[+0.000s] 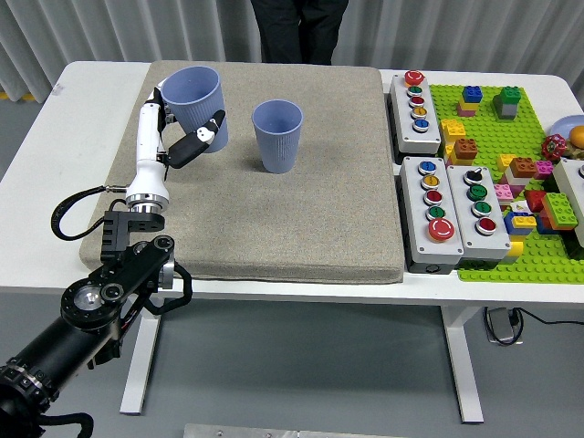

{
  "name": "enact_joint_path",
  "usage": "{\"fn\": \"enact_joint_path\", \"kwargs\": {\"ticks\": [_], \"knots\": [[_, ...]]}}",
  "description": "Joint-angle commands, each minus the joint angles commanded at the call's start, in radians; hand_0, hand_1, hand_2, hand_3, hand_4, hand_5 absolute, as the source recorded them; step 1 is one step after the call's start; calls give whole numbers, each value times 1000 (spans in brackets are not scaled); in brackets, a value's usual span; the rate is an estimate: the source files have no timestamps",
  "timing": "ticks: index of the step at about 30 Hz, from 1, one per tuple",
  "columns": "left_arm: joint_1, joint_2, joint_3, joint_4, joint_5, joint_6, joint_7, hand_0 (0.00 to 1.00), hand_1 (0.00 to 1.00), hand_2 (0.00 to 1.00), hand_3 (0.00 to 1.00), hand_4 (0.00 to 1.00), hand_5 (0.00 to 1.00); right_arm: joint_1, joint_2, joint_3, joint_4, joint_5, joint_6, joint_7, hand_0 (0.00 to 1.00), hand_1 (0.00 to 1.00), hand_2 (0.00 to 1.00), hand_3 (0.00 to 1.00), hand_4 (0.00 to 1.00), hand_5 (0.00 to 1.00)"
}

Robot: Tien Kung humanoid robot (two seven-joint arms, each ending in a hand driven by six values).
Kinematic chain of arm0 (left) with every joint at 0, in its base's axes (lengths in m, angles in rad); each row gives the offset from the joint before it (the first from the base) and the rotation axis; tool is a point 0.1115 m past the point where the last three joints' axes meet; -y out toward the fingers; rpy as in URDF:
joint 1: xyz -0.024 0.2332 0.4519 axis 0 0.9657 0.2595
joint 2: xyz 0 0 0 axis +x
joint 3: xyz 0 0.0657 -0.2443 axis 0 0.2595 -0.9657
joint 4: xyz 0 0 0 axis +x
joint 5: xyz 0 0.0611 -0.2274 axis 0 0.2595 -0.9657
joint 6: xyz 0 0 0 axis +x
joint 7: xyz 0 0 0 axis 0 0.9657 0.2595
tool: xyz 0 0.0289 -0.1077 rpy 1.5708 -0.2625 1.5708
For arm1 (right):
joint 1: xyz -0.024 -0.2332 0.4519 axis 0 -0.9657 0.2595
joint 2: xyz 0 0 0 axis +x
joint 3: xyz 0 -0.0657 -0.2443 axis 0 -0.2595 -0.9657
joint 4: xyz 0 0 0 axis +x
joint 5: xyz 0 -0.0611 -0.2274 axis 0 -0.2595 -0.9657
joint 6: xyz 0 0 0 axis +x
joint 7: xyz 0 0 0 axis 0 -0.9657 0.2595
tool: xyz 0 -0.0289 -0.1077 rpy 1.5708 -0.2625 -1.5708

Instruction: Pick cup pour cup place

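Held cup: your left hand (175,135) has its fingers wrapped around a blue ribbed cup (193,103), thumb across the front wall; the cup stands roughly upright, mouth up, over the far-left part of the grey mat (265,219).
Hand and cup: the cup sits at the top of the white hand, just to the right of its white forearm, which runs down the mat's left side.
Second cup: another blue cup (277,135) stands upright on the mat, to the right of the held cup and apart from it, with mat showing between them.
Left arm: its black links (100,292) drop past the mat's near-left corner and off the table's front edge.
Table: the white table (55,173) carries the mat across its middle.
Right of the mat: three grey button boxes (432,196) with coloured buttons lie just beside the mat's right edge; past them a green baseplate (484,119) holds scattered coloured bricks.
Far side: you see a person (298,27) in dark clothes standing behind the mat's far edge; no hands visible.
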State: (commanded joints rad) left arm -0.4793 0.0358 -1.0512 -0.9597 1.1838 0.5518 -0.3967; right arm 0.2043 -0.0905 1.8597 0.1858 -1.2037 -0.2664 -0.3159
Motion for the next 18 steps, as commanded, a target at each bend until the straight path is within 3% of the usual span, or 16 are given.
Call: {"fn": "enact_joint_path", "kwargs": {"ticks": [5, 14, 18], "knots": [[13, -10, 34, 32, 22, 15, -6, 540, 511, 564, 513, 702, 93, 0, 0, 1, 0, -2, 0, 1, 678, 623, 581, 572, 2, 187], [27, -24, 75, 50, -44, 34, -46, 540, 520, 569, 513, 703, 94, 3, 0, 5, -1, -6, 2, 1, 677, 623, 581, 573, 2, 186], [26, -27, 73, 61, -101, 49, -88, 542, 522, 582, 516, 709, 101, 7, 0, 7, 0, -8, 2, 0, 677, 623, 581, 573, 2, 189]]}}
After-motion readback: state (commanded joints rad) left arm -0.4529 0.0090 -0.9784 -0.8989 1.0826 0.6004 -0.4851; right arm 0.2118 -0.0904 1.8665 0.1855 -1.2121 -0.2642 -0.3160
